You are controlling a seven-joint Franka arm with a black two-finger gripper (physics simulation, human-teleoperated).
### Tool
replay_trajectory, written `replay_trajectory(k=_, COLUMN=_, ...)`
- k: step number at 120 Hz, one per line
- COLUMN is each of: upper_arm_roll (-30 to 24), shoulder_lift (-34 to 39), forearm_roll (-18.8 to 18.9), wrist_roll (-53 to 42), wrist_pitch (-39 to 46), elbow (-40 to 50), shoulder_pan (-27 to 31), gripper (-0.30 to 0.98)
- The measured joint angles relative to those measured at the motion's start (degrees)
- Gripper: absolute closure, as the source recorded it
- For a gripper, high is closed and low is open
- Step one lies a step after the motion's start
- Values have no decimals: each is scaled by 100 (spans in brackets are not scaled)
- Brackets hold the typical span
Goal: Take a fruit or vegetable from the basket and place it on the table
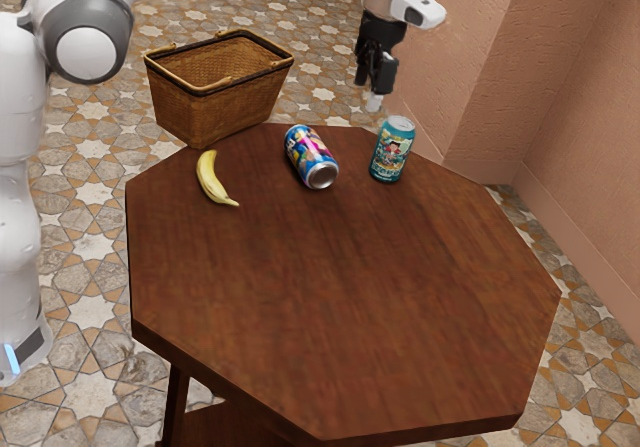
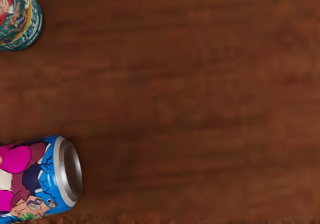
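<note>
Exterior view: the claw (image 1: 376, 99) points down, raised above the level of the table (image 1: 340, 297). Whether it is apart, together or clamped cannot be determined. The banana (image 1: 211, 179) lies on the table, lower than the claw and well apart from it, toward the exterior view's left. The basket (image 1: 218, 107) is at the table's edge on that same side of the claw. The teal can (image 1: 390, 151) stands upright, lower than the claw.

Wrist view: below the claw, the blue can (image 2: 37, 176) lies on its side, apart from the teal can.
</note>
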State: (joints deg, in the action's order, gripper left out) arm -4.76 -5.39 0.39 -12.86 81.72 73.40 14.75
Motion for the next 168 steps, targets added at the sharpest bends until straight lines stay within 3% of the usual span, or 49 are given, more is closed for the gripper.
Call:
replay_trajectory(k=13, upper_arm_roll=937, shoulder_lift=1694, forearm_roll=412, wrist_roll=-897, wrist_pitch=431, elbow=1862, shoulder_pan=77, gripper=0)
replay_trajectory(k=29, upper_arm_roll=1707, shoulder_lift=2056, forearm_roll=560, wrist_roll=-2164, wrist_pitch=1250, elbow=2556, shoulder_pan=77, gripper=0)
replay_trajectory(k=32, upper_arm_roll=1502, shoulder_lift=2040, forearm_roll=538, wrist_roll=-2383, wrist_pitch=1375, elbow=2590, shoulder_pan=413, gripper=0)
replay_trajectory(k=39, upper_arm_roll=-7, shoulder_lift=1976, forearm_roll=270, wrist_roll=-2906, wrist_pitch=1630, elbow=2633, shoulder_pan=2128, gripper=0)
replay_trajectory(k=45, upper_arm_roll=-596, shoulder_lift=1940, forearm_roll=92, wrist_roll=-3325, wrist_pitch=1799, elbow=2657, shoulder_pan=2763, gripper=0)
replay_trajectory(k=70, upper_arm_roll=-457, shoulder_lift=1869, forearm_roll=-194, wrist_roll=-4762, wrist_pitch=2237, elbow=2856, shoulder_pan=3310, gripper=0)
replay_trajectory(k=81, upper_arm_roll=-736, shoulder_lift=1877, forearm_roll=-239, wrist_roll=-5288, wrist_pitch=2240, elbow=2883, shoulder_pan=3883, gripper=0)
replay_trajectory(k=111, upper_arm_roll=-849, shoulder_lift=1769, forearm_roll=-228, wrist_roll=-6412, wrist_pitch=2519, elbow=3422, shoulder_pan=4082, gripper=0)
replay_trajectory(k=168, upper_arm_roll=-697, shoulder_lift=830, forearm_roll=-167, wrist_roll=-7633, wrist_pitch=2946, elbow=3457, shoulder_pan=4071, gripper=0)
